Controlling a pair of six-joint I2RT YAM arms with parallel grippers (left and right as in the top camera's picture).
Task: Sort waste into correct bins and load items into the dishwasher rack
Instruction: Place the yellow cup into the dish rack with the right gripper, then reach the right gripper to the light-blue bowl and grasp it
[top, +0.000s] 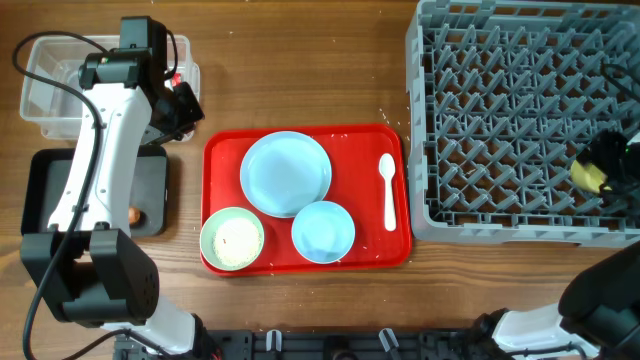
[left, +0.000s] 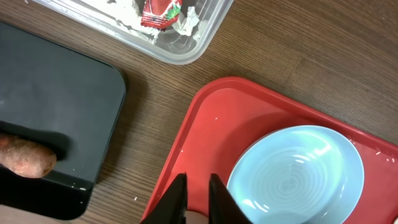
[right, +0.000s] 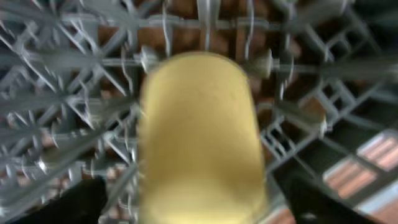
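Far left, the clear tub (top: 40, 75) has the red wrapper (left: 160, 11) and the white tissue (left: 189, 23) in it. The black tray (top: 45, 195) right beside it holds the carrot piece (left: 25, 155). The left gripper (left: 198, 180) hangs over the red tray (top: 220, 150) at its left edge, jaws almost pressed together, nothing in them. On that tray are the pale-blue plate (top: 285, 172), pale-green bowl (top: 232, 238) with white rice (top: 240, 240) inside, pale-blue bowl (top: 323, 231) and white spoon (top: 388, 190). Over on the right, the yellow cup (right: 199, 137) is over the grey rack (top: 500, 110), right at the right gripper (top: 603, 165). It's too blurry to tell if those jaws are pinching it.
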